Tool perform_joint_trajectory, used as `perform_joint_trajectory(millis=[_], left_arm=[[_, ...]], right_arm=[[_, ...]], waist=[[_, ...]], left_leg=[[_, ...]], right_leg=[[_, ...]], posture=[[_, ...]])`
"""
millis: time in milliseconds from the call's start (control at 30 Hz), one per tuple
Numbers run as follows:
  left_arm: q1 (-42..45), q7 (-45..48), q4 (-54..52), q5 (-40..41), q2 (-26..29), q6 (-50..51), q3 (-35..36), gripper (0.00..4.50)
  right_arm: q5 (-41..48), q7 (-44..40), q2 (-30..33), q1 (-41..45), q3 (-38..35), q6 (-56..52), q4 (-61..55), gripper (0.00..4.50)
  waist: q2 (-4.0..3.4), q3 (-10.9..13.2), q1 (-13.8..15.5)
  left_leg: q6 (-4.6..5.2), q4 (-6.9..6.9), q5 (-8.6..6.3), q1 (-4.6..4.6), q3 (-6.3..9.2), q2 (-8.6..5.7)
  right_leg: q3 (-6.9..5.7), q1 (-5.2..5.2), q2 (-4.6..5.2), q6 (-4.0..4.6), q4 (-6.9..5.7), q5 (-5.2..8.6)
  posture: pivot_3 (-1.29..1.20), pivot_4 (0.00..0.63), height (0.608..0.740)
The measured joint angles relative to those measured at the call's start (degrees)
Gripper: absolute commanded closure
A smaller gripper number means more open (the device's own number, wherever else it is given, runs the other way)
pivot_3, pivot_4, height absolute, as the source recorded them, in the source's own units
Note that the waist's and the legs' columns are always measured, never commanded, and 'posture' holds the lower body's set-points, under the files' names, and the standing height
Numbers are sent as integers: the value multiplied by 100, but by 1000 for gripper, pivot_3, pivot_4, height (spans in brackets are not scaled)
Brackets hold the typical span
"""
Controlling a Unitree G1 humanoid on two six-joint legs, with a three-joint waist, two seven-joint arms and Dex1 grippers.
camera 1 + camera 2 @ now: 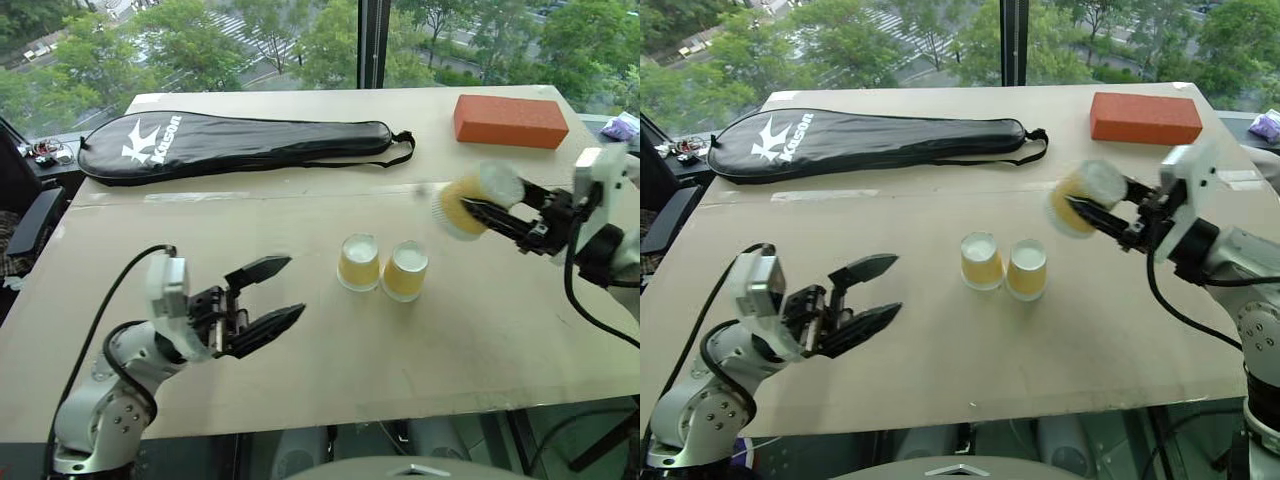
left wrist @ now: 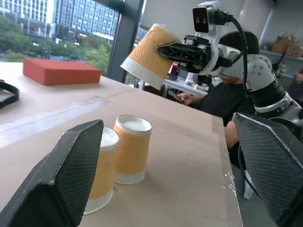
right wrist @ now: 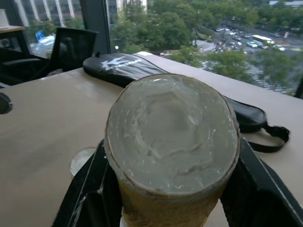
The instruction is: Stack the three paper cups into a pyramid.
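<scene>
Cardboard-topped table (image 1: 300, 330): right claw (image 1: 470, 212) holds one cup (image 1: 475, 200) aloft, tilted, left claw (image 1: 280, 292) gapes, two cups (image 1: 382, 266) touching

Pale tan tabletop with four things resting on it

The flat, light-brown cardboard-topped table (image 1: 300, 340) fills most of the frame, a seam of clear tape crossing it from left to right. Near centre stand two small yellow-orange paper cups (image 1: 382, 266), upside down with white bases up, side by side and touching. Along the upper left lies a long black zipped racket case with white lettering (image 1: 235, 142). In the upper right lies a rectangular orange-red brick-like block (image 1: 510, 120).
</scene>
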State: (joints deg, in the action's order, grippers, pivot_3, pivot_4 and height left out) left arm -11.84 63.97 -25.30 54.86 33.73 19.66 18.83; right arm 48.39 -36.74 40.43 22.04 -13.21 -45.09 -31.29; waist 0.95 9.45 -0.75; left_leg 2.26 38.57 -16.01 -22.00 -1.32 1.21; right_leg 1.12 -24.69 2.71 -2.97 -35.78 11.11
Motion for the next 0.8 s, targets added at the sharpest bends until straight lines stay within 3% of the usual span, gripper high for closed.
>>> perform_joint_trajectory(millis=[267,700,800], left_arm=[[-416,108,125,-33,-70,-31,199,0],[-762,-49,-172,-67,-263,-123,201,0],[-801,-53,-239,-68,-262,-132,201,0]], right_arm=[[-130,-414,160,1267,1261,-344,234,2611],[-1009,-913,95,1389,2289,-239,555,2611],[-1383,-1000,115,1465,2481,-5,699,1212]], waist=[[5,2,16],[5,2,2],[5,2,1]], left_leg=[[0,1,0,-13,3,-1],[0,0,0,-12,4,0],[0,1,0,-10,0,-1]], right_leg=[[-7,-6,9,8,9,-5],[-10,-8,7,8,7,-5],[-7,-8,9,8,8,-5]], posture=[[0,150,740],[0,150,740],[0,150,740]])
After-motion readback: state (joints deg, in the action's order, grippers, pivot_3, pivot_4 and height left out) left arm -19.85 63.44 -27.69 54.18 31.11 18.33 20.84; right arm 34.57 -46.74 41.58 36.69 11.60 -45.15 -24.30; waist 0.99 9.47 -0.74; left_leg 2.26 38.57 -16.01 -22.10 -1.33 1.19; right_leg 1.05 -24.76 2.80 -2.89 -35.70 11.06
